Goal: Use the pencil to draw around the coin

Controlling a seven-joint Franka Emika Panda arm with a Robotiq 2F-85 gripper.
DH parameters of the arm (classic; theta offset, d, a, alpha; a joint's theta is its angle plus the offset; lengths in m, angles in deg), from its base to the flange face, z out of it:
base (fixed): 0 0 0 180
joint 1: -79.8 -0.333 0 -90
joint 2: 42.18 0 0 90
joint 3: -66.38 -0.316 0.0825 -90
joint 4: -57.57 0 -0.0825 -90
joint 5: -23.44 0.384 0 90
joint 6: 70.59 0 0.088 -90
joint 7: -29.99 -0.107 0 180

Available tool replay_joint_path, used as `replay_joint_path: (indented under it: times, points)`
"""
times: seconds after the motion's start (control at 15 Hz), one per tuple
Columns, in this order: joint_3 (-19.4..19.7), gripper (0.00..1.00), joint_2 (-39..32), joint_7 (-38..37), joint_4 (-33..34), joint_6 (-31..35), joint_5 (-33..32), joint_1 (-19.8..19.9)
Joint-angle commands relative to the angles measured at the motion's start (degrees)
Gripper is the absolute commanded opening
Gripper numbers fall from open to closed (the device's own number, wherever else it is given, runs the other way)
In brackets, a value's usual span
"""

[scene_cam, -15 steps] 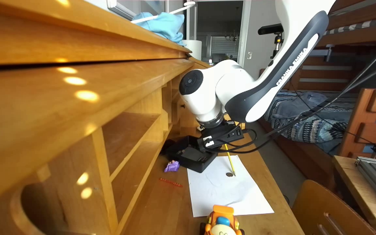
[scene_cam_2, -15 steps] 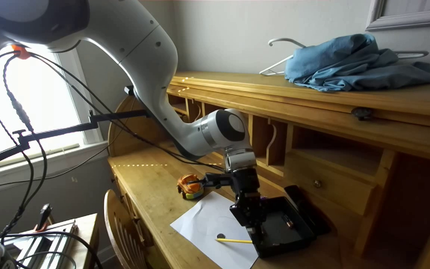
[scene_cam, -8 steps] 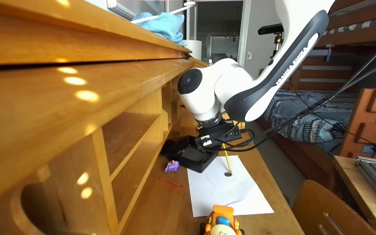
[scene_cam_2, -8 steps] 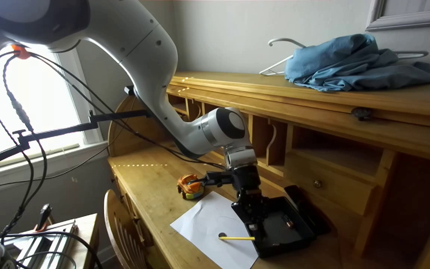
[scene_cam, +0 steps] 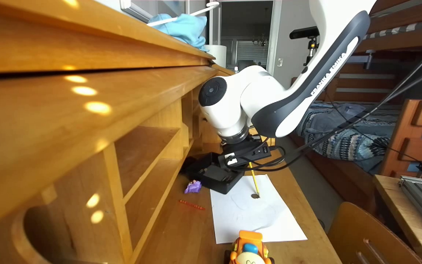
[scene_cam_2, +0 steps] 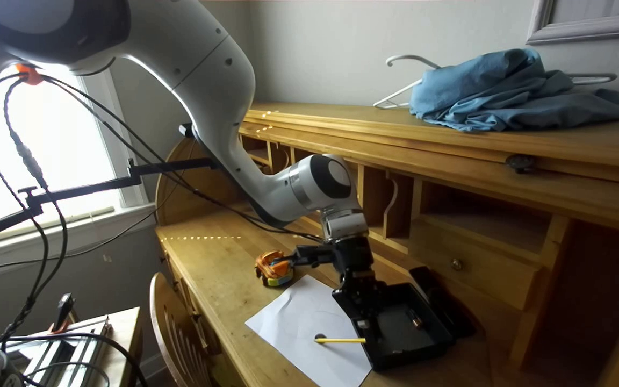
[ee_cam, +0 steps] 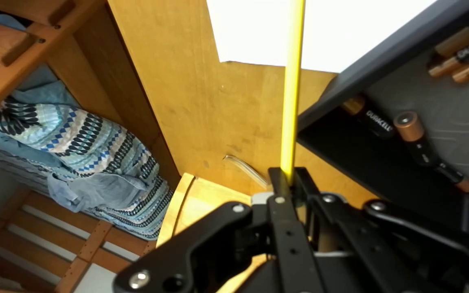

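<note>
The yellow pencil [scene_cam: 254,179] slants down to the white paper sheet [scene_cam: 247,222], its dark tip at the edge of the small dark coin [scene_cam: 255,196]. In an exterior view the pencil [scene_cam_2: 342,340] partly overlaps the coin [scene_cam_2: 319,337], which lies flat on the paper [scene_cam_2: 299,317]. I cannot tell whether the tip presses on the paper or the coin. My gripper [ee_cam: 287,175] is shut on the pencil's upper end. In the wrist view the pencil [ee_cam: 292,93] runs up across the overexposed paper [ee_cam: 255,32]; its tip and the coin are out of view.
A black tray [scene_cam_2: 411,352] with batteries [ee_cam: 409,126] stands beside the gripper and against the paper's corner. An orange toy car [scene_cam: 249,247] sits at the far paper end. A red crayon [scene_cam: 191,205] and purple wrapper [scene_cam: 193,186] lie near the shelves [scene_cam: 152,161].
The gripper and pencil have shifted slightly toward the tray side. The pencil tip has moved closer to the coin, and the coin has slid slightly the same way.
</note>
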Motion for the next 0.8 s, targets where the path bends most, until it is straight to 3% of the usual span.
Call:
replay_joint_path:
  times: [0.0, 0.73]
  points:
    - [-0.84, 0.02, -0.91, -1.79, 1.27, -1.6, -2.17, -0.08]
    - [-1.27, 0.02, -1.63, -1.72, 2.25, -2.12, -2.42, -0.46]
